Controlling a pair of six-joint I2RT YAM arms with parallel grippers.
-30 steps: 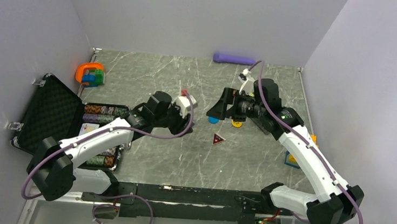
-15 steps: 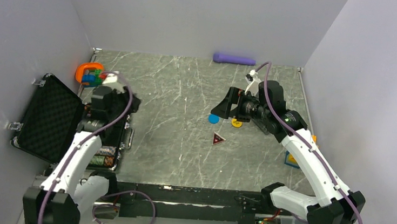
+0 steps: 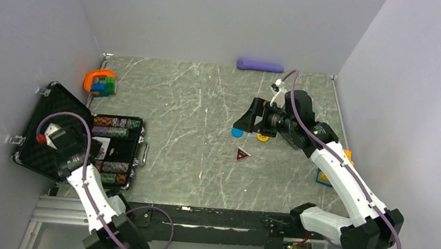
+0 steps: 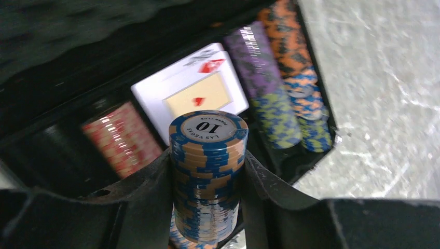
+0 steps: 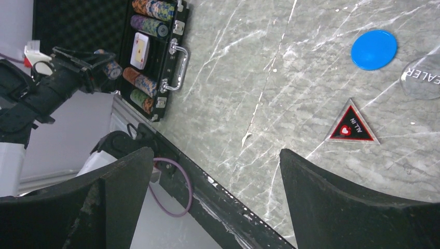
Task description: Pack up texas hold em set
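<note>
blue chip stack [image 4: 208, 171] sits clamped between left jaws, above open case [image 3: 57, 107]

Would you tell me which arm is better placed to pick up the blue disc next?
Probably the right: the right gripper hangs open close to the blue disc, while the left gripper is far off over the case, gripping a chip stack.
</note>
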